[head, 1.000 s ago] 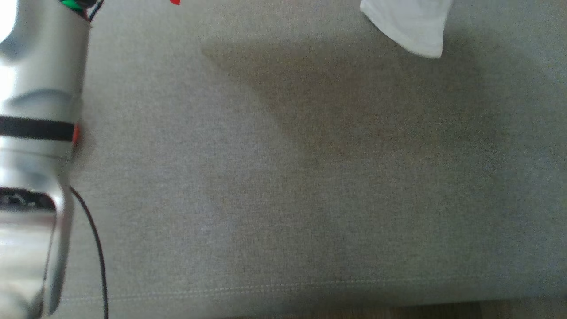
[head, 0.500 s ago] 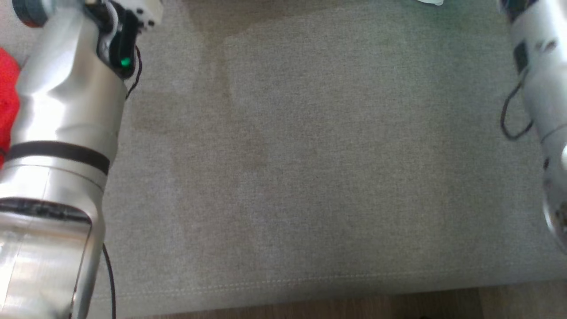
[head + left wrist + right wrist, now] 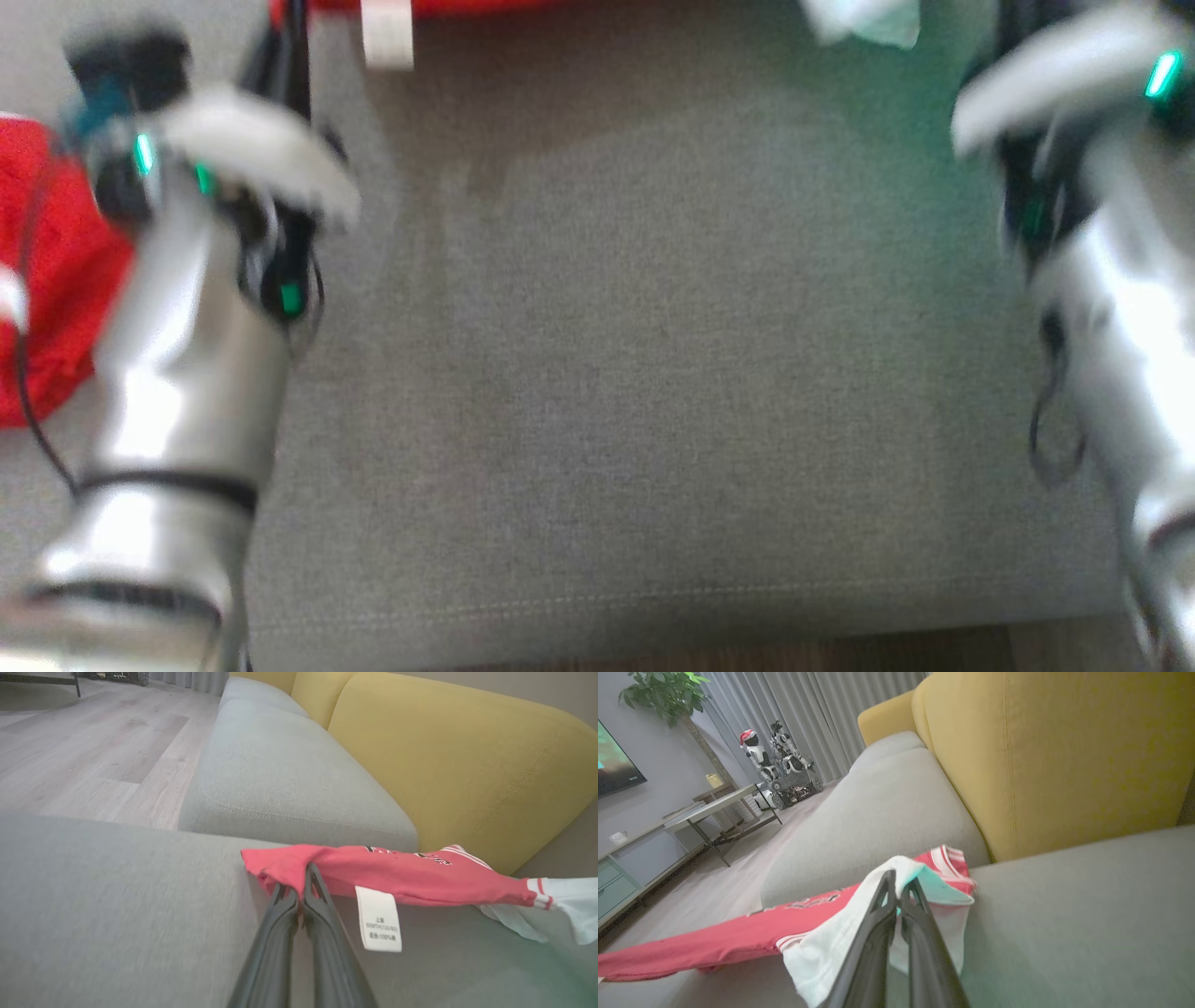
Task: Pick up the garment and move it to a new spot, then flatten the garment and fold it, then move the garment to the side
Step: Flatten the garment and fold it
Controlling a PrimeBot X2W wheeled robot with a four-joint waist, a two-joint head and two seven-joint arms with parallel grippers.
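Garment (image 3: 420, 877): red top with white, red-striped sleeve ends, pulled out long between my two hands over the grey sofa seat (image 3: 117, 905). It sits near the gap where two seat cushions meet, close to the yellow backrest (image 3: 458, 760). I cannot tell whether its underside touches the cushion.

A white label (image 3: 379, 918) hangs down from the red cloth, just beside my left fingers.

Left hand (image 3: 299, 882): fingers pressed together, pinching a bunched red edge of the garment.

Right hand (image 3: 901, 879): fingers likewise closed tight, gripping the white sleeve (image 3: 822, 947), which drapes down on both sides of them.

Head view is blurred; both forearms show at its sides, with the seat between them.

Pale wood floor (image 3: 70, 756) lies beyond the sofa's front edge.
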